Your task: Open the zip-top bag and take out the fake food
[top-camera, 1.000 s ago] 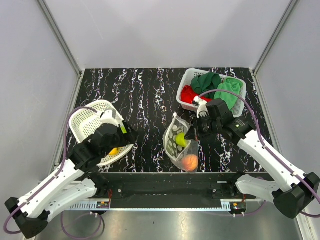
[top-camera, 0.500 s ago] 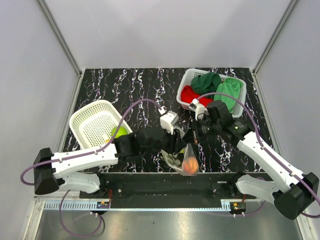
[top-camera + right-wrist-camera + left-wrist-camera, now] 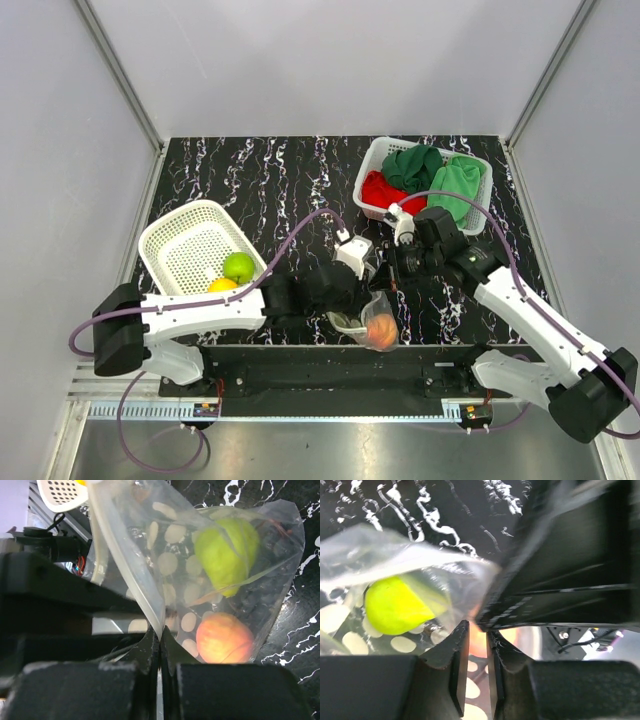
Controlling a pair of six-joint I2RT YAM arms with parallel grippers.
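The left arm (image 3: 200, 312) lies low and almost flat. It reaches rightwards from its base along the near edge of the black marbled table (image 3: 280, 185), its wrist turned toward the zip-top bag (image 3: 165, 565). The right arm (image 3: 530, 312) rises from its base at the near right, runs up and leftwards, then bends at the wrist so that its gripper meets the bag from the opposite side. The bag sits between the two grippers, by the middle of the table's near edge, with its top held up.

The right gripper (image 3: 160, 637) has its fingers pressed together on the bag's rim, and the clear dotted film runs up out of the pinch. The left gripper (image 3: 477, 632) is right at the bag with its fingers drawn nearly together, leaving only a thin slit (whether any film is caught in that slit cannot be told).

Inside the bag are a green pear (image 3: 227, 555) and, just beside it toward the bottom, the peach (image 3: 225, 637). The loose green apple (image 3: 238, 267) and the yellow fruit (image 3: 222, 286) lie side by side in the left white basket (image 3: 185, 250), well apart from the bag. The right white basket (image 3: 366, 175), at the far right of the table, holds a red cloth (image 3: 378, 190) and green cloths (image 3: 430, 170).
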